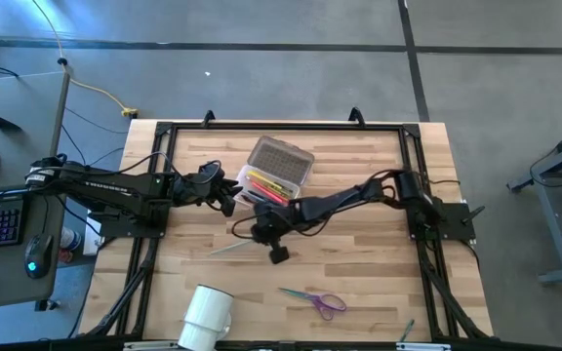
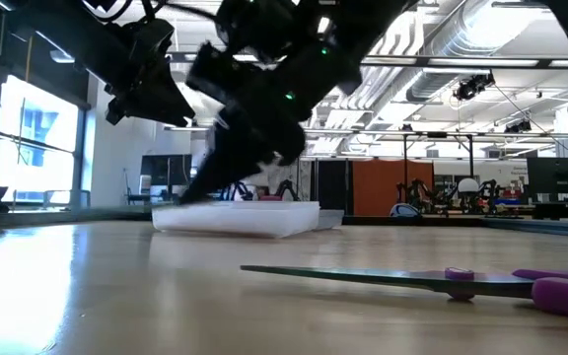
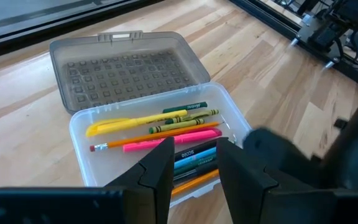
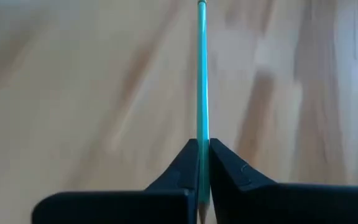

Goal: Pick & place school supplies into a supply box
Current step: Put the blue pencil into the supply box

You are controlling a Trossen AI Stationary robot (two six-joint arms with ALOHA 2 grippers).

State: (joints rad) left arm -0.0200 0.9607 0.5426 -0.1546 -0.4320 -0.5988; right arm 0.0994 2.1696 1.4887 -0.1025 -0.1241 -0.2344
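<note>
Green pencil sits clamped between the right gripper's shut jaws, its long axis running straight out ahead of them, just beside the open supply box. The left gripper hovers over the box, jaws apart and empty. How high the pencil hangs above the table is hard to make out.

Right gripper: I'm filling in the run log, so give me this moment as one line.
right gripper: shut on green pencil, above table | left gripper: open, over supply box | box lid open, pens inside | scissors on table
</note>
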